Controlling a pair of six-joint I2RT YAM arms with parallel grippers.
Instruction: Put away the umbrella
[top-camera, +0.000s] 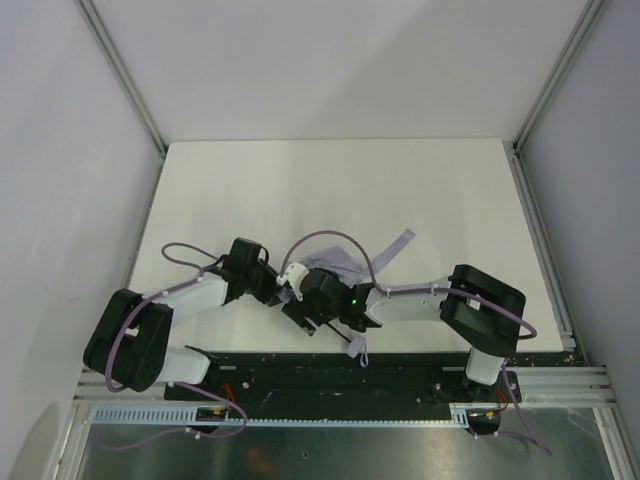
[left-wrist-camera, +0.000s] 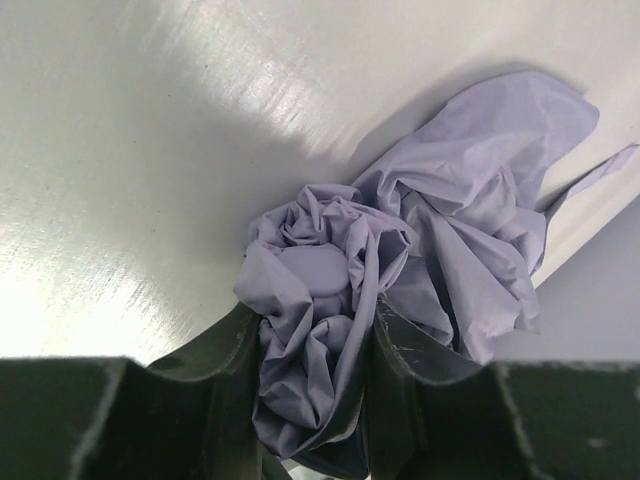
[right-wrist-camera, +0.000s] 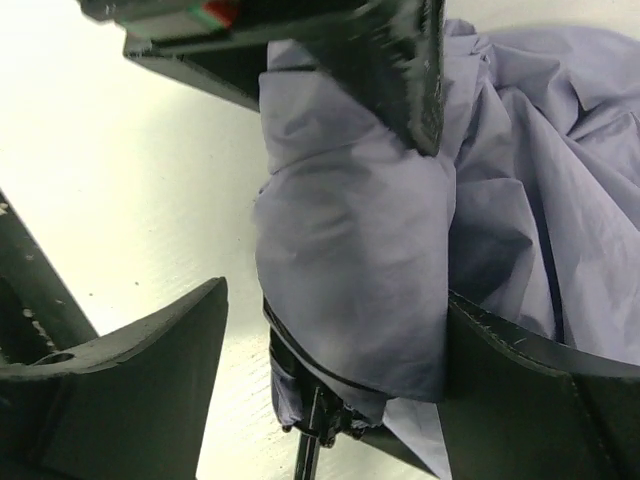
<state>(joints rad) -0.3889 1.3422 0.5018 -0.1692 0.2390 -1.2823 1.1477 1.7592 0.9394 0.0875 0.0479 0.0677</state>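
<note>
Seen from above, most of the umbrella (top-camera: 337, 260) is hidden beneath the two wrists. Only crumpled lavender canopy, a loose fabric strip (top-camera: 402, 239), the thin shaft and the lavender handle with its strap loop show, near the front middle of the white surface (top-camera: 300, 180). Both arms fold inward and meet there. The left fingers (left-wrist-camera: 222, 352) pinch a bunched wad of canopy. The right fingers (right-wrist-camera: 150, 350) stand wide around the bundle, with fabric touching one and the other apart. The thin black shaft (right-wrist-camera: 312, 440) extends below.
</note>
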